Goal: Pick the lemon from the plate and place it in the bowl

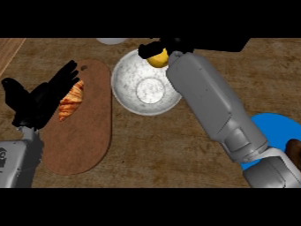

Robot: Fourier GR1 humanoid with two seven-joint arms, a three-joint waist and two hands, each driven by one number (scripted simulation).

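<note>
Lemon (157, 58) — upper centre of frame, over the far rim of the bowl (128, 84), clasped in the right hand's (167, 46) curled fingers. Likely light, firm-skinned, rounded, somewhat slippery — best held across its middle. Left hand (35, 99), left of frame: fingers spread, holding nothing.

Even, soft light; the counter (178, 145) reads dim, with no glare or hard shadows.

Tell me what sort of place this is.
Probably a kitchen counter: a brown wood-like worktop carries a white bowl, a blue plate, and a wooden cutting board holding a croissant.
</note>
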